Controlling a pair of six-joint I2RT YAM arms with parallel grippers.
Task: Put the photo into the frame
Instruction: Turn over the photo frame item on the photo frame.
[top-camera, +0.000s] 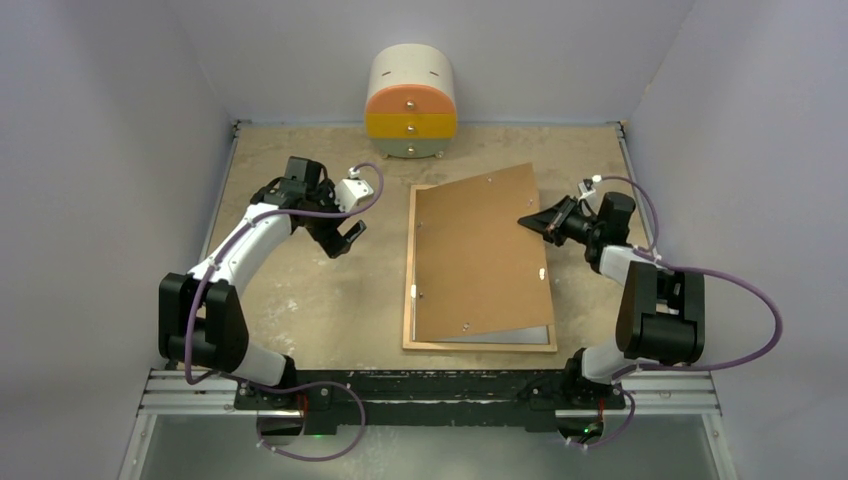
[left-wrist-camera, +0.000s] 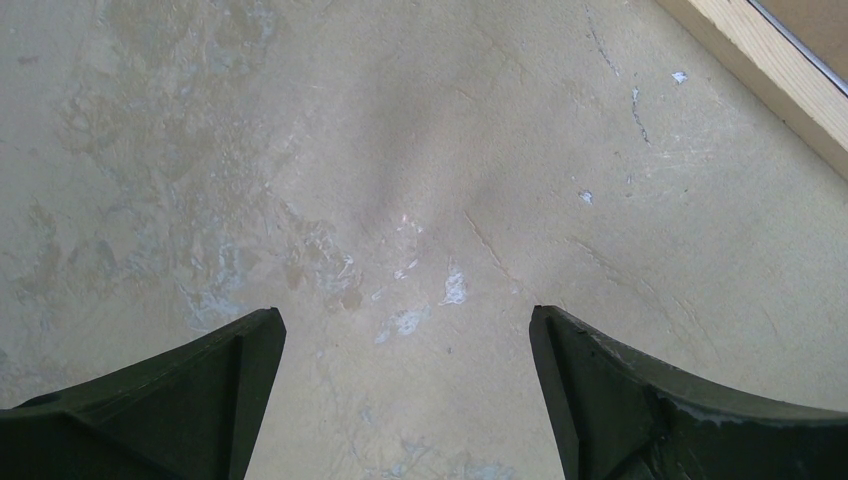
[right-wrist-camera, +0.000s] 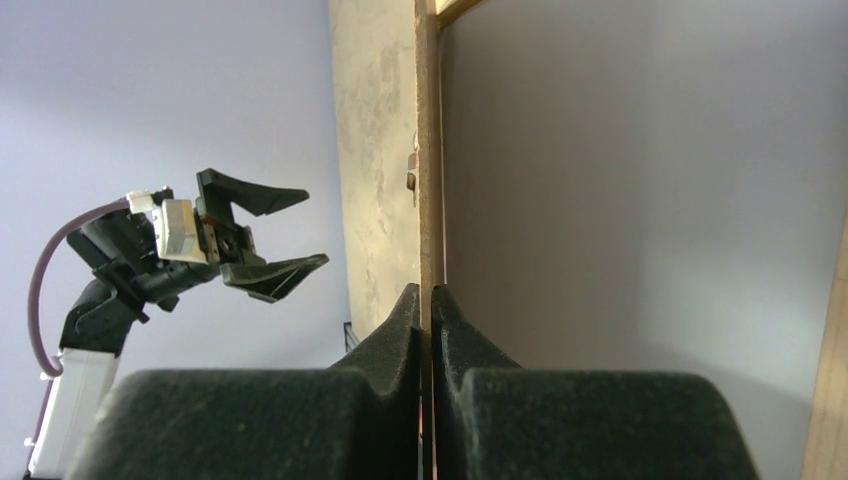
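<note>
Mostly covered, thin light-wood frame (top-camera: 480, 346), brown backing board (top-camera: 480, 255) askew

No legible text, label, brand, number or sign on anything in any view.

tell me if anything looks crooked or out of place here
The brown backing board is askew: rotated over the frame, its far right corner sticks out past the frame's far rail and a grey strip inside the frame shows at the near edge. The right gripper is shut on its right edge.
</note>
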